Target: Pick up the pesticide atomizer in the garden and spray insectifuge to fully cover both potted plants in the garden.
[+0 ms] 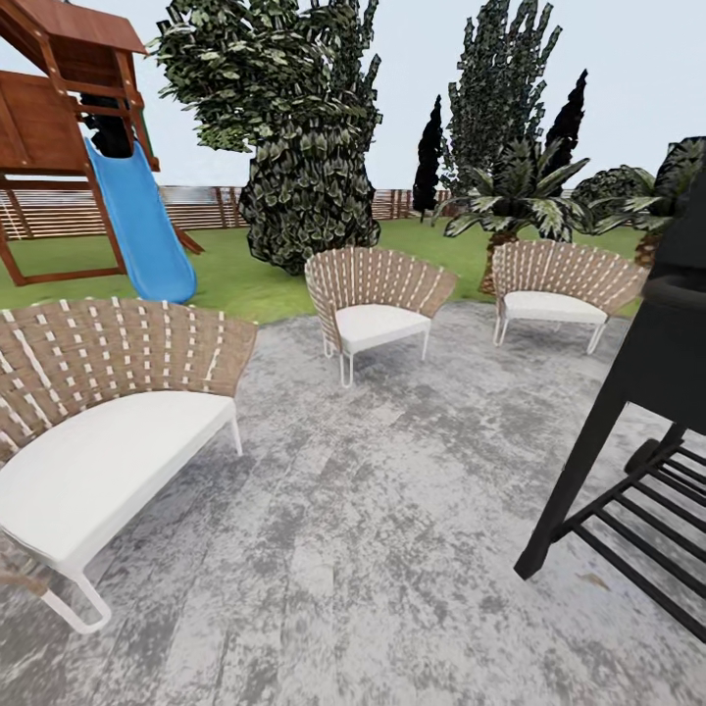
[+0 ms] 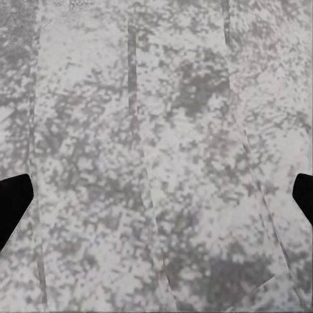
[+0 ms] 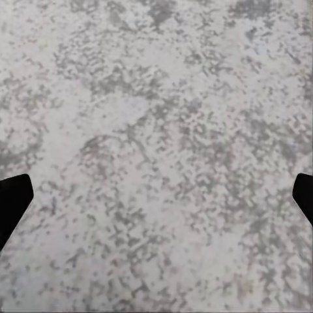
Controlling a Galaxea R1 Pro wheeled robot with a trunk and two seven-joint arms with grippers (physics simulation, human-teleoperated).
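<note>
Garden (image 1: 245, 279) lawn lies beyond the mottled grey patio (image 1: 392, 510), where 3 wicker seats stand: 1 near left (image 1: 108, 412), 2 farther back (image 1: 378, 294) (image 1: 564, 284). Black grill (image 1: 647, 392) stands at right, blue slide (image 1: 142, 226) at left. Both wrist views face paving, left gripper (image 2: 156, 195) and right gripper (image 3: 156, 195) spread wide, holding nothing.

Three wicker seats (image 1: 378, 294) sit on the grey patio (image 1: 373, 529). A black grill (image 1: 647, 392) stands close by. A blue slide (image 1: 142, 230) is on the grass.

Black, blunt-tipped fingers (image 2: 13, 202)
</note>
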